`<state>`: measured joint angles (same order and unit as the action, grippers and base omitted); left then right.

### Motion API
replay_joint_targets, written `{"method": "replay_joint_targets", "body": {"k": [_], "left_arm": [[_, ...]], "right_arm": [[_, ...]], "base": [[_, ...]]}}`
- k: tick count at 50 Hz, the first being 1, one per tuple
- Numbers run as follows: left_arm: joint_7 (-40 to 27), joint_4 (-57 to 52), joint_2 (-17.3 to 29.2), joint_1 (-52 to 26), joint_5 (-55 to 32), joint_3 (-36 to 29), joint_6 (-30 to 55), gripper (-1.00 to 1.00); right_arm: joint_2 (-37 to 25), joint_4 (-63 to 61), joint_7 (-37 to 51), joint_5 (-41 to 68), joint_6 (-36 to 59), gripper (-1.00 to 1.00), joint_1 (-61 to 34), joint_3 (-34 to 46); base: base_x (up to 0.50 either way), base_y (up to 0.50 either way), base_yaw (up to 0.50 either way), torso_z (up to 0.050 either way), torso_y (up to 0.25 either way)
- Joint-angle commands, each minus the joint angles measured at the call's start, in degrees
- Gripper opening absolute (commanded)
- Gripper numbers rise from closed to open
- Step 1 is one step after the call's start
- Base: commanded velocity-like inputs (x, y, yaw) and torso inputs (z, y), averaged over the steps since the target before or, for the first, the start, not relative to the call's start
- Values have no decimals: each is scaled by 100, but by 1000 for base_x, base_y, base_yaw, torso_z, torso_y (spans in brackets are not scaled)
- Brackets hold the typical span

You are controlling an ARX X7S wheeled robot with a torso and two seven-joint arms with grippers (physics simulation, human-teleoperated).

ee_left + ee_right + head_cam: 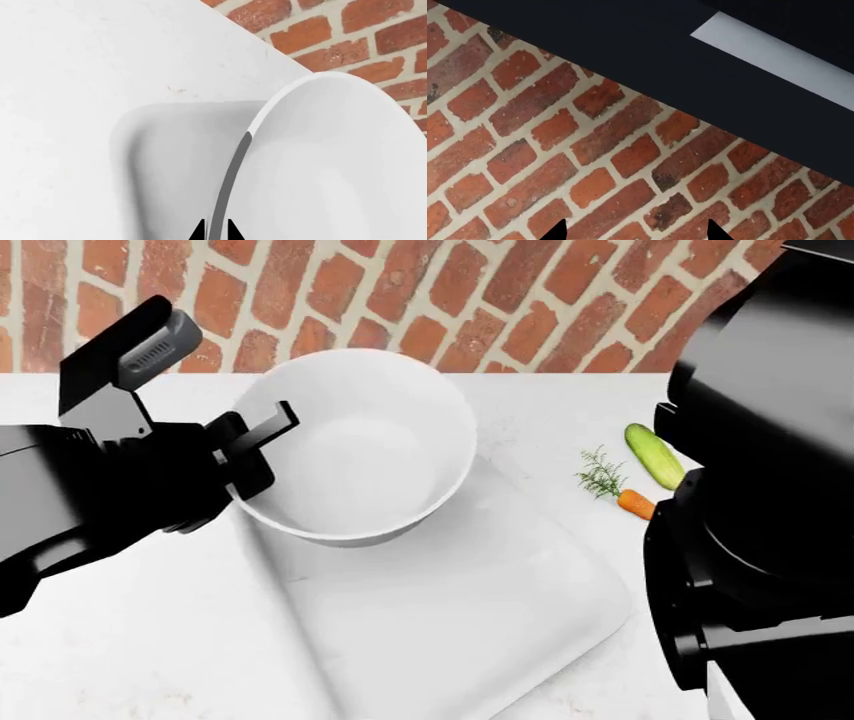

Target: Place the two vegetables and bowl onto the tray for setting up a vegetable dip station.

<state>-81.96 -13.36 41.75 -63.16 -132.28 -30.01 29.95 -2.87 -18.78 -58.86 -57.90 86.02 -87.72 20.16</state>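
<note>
The left gripper [260, 445], a black two-fingered claw, clamps the near-left rim of a deep, round, glossy white bowl [360, 455], one finger inside the wall and one outside, the bowl's mouth facing up and tipped slightly toward the camera in the head view. In the left wrist view the claw's two dark fingertips [197, 232] pinch the thin rim of the bowl [333, 165], whose wall curves away from them toward the red brick wall [347, 35]. Just beneath the claw and the bowl lies the flat, white, rectangular tray [467, 620] with rounded corners and a shallow raised rim, its long axis running diagonally from the claw's side away toward the robot's near right; whether the bowl touches the tray or hangs just above it cannot be told. The tray [167, 160] rests on a pale, faintly speckled stone countertop [80, 75]. Well apart from the claw, on the far side of the bowl and off the tray, a short, smooth green cucumber [654, 456] lies on the counter, its long axis angled from the wall toward the robot's right. Just beside it lies a small orange carrot [635, 504], feathery green leaves pointing back toward the bowl. The right gripper [635, 231] faces brick and a large dark surface; its dark fingertips stand spread apart, holding nothing.
</note>
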Motion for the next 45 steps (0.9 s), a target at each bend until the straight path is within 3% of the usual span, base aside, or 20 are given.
{"method": "replay_joint_targets", "body": {"k": [1,33,34,45], "left_arm": [[33,21,-1,-43,16,-58,-40,-100],[93,-9,29,-73,-89,-165,-134,-100],[93,-10,31,-76,-90,-168,-137,100],[118,25,77,-87,-48,-230,-127,100]], "right_arm": [[0,-5,9,10,-2,100,-4,-9],[1,-9,1,9,15,100,-39,1],[0,-10,3,11,10,100,-35,-1],[-4,-10,-30,-18,45,100,-75,27]], "base": [[0,0,0,0,0],[0,0,0,0,0],[0,0,0,0,0],[0,0,0,0,0]]}}
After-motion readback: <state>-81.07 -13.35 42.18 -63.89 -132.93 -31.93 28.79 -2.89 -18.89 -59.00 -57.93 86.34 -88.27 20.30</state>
